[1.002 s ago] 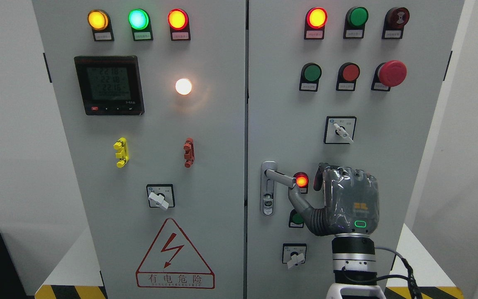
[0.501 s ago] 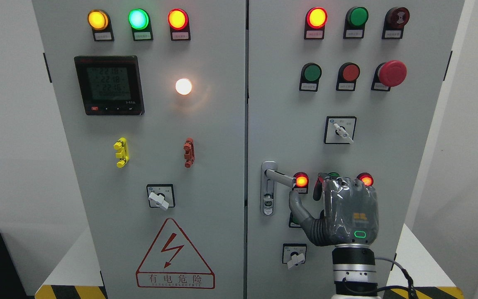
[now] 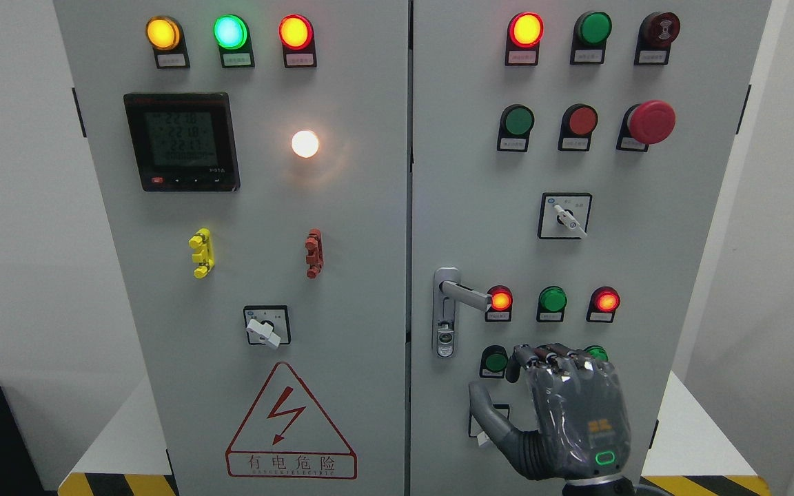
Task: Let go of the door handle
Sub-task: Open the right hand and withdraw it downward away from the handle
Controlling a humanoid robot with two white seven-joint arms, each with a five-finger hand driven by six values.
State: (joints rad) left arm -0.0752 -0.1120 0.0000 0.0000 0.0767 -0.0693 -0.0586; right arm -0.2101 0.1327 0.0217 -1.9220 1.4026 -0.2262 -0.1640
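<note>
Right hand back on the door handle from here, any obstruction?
Probably not. The right hand hangs below and right of the door handle, fingers loosely curled, holding nothing. Only bare cabinet door and flush lamps lie between.

An industrial or electrical test room is shown. The view is filled by a grey two-door control cabinet fitted with lit indicator lamps, push buttons, a red emergency stop, a digital meter and a high-voltage warning sign. Yellow-black hazard tape is seen below.
</note>
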